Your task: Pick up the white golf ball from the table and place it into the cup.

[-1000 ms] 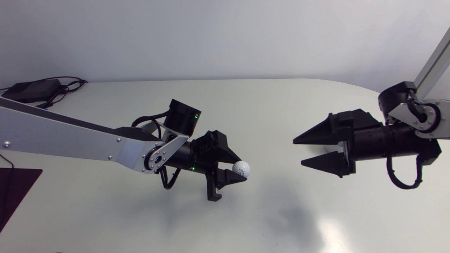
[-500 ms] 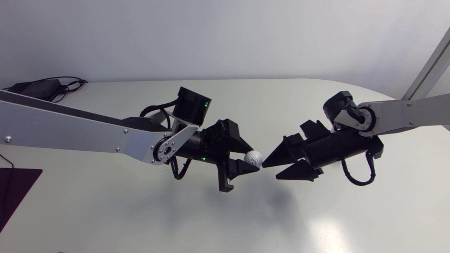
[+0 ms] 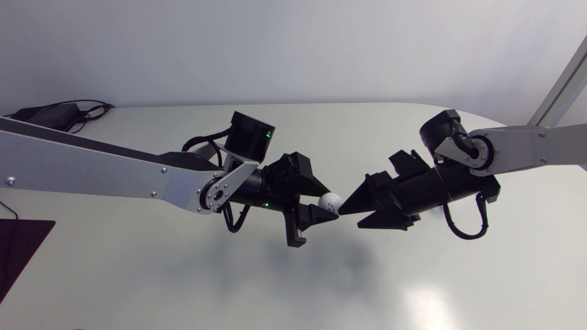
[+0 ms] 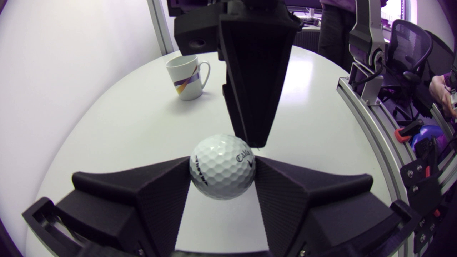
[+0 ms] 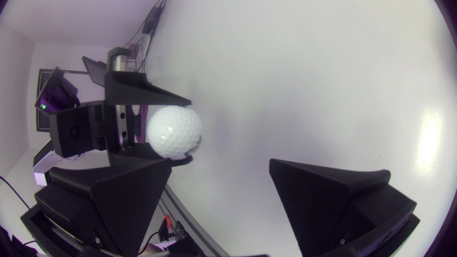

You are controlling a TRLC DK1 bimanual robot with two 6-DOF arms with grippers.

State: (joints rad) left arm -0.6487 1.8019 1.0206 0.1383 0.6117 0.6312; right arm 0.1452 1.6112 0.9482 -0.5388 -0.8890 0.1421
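Note:
The white golf ball [image 3: 330, 201] hangs above the middle of the table, with my left gripper [image 3: 332, 204] shut on it. In the left wrist view the ball [image 4: 222, 166] sits between the two black fingers. My right gripper [image 3: 349, 219] stands open, facing the left one, with one fingertip [image 4: 254, 139] right at the ball. In the right wrist view the ball [image 5: 174, 132] lies ahead of one finger of the right gripper [image 5: 219, 164], not between the two. The white cup [image 4: 186, 76], a mug with a coloured stripe, stands upright beyond them. My right arm hides it in the head view.
A black power brick [image 3: 43, 117] with cables lies at the table's back left corner. A dark mat [image 3: 18, 247] covers the left front edge. The table's curved edge [image 4: 360, 117] runs close behind the right arm.
My right arm has swung left and turned, bringing its open gripper up to the ball. My left arm has carried the ball a little right and toward the back.

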